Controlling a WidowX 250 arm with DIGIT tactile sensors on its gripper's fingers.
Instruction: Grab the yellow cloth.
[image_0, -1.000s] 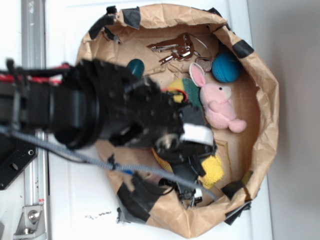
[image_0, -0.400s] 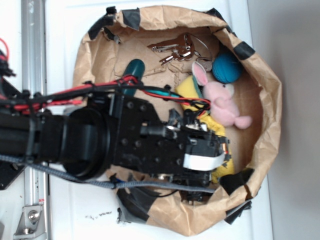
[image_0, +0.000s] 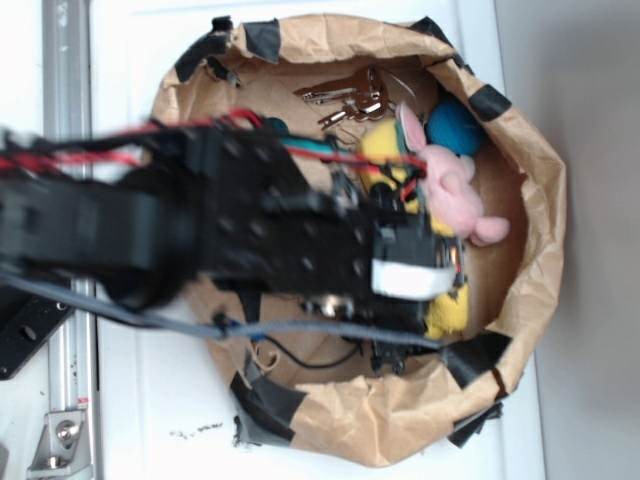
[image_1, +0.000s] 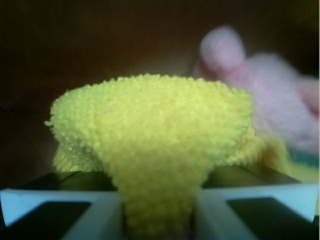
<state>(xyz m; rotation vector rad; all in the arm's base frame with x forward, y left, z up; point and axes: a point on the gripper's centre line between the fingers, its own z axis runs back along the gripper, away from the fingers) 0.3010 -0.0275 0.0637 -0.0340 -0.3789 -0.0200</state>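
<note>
The yellow cloth (image_1: 150, 125) fills the wrist view as a fuzzy bunched wad that narrows down between the two pale fingers (image_1: 100, 212). My gripper (image_1: 159, 220) is shut on the yellow cloth. In the exterior view the black arm covers most of it. Only a yellow lobe of the cloth (image_0: 450, 312) shows beside the gripper (image_0: 443, 288), low in the brown paper bag (image_0: 540, 210). The fingertips themselves are hidden there.
A pink plush bunny (image_0: 455, 195) (image_1: 280, 100) lies right beside the cloth. A yellow sponge with a green face (image_0: 385, 148), a blue yarn ball (image_0: 455, 125) and keys (image_0: 350, 95) sit at the bag's far end. Black tape patches (image_0: 478, 352) dot the crumpled rim.
The arm has shifted a little and the gripper has closed on the cloth. The sponge and the bunny have shifted slightly toward the yarn ball.
</note>
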